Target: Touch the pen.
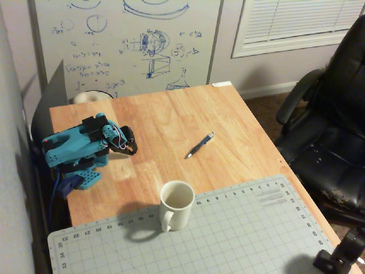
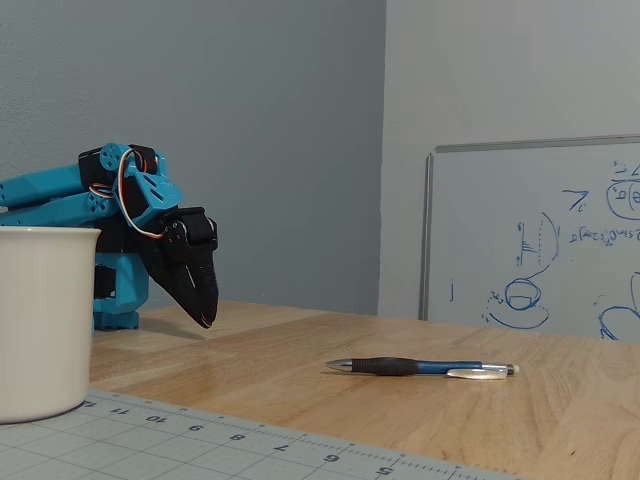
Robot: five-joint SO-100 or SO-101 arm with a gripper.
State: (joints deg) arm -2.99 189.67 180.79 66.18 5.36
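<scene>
- On the wooden table (image 1: 171, 114), the pen (image 1: 199, 145) is lying flat near the middle, at about three o'clock from the gripper (image 1: 132, 149) in the high fixed view, well apart from it with bare wood between.
- The blue arm (image 1: 74, 148) is sitting folded low over its base at the table's nine o'clock edge, which looks like a rest pose, not a reach.
- The gripper (image 2: 205, 318) is pointing down and slightly toward the pen, its black jaws appearing drawn together to a narrow tip and holding nothing; the tip is hovering just above the wood.
- The pen (image 2: 420, 367) is showing a dark rubbery grip, a blue barrel, a silvery clip end and a metallic tip; in the high fixed view it is lying on a diagonal, the clip end toward one o'clock.
- A white mug (image 1: 174, 204) is standing upright on the grey cutting mat (image 1: 228, 240) at five o'clock from the gripper, clear of the likely path to the pen.
- The touch is not yet done, judging by the gap.
</scene>
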